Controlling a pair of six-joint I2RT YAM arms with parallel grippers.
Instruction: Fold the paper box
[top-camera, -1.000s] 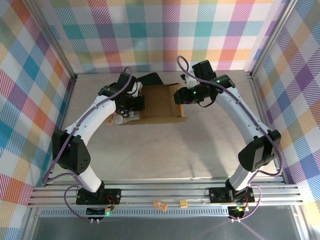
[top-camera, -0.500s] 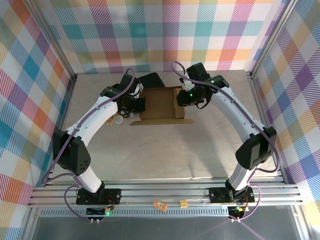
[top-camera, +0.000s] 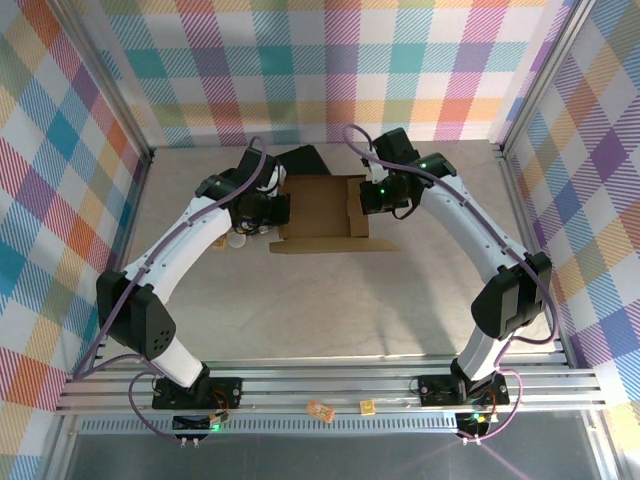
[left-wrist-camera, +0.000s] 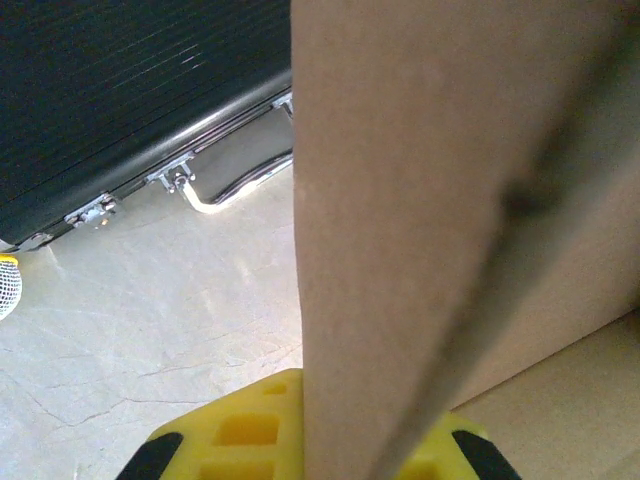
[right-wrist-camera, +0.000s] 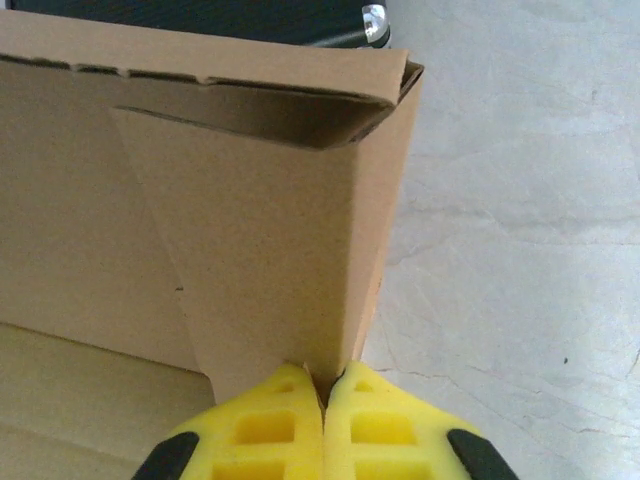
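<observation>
I find the paper box (top-camera: 318, 208) at the far middle of the table (top-camera: 300, 300), just in front of the black case (left-wrist-camera: 130, 90), side walls raised. My left gripper (left-wrist-camera: 340, 440) is clamped on the left wall. My right gripper (right-wrist-camera: 325, 385) pinches a right-wall corner, fingers pressed together.

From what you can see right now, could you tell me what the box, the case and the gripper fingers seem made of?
Paper box: plain brown cardboard, matte, with creased folds.
Black case: probably ribbed hard plastic, with a faint sheen; its latches and handle look like bright metal.
Yellow fingers: likely moulded plastic or rubber, matte, with recessed pockets.
</observation>
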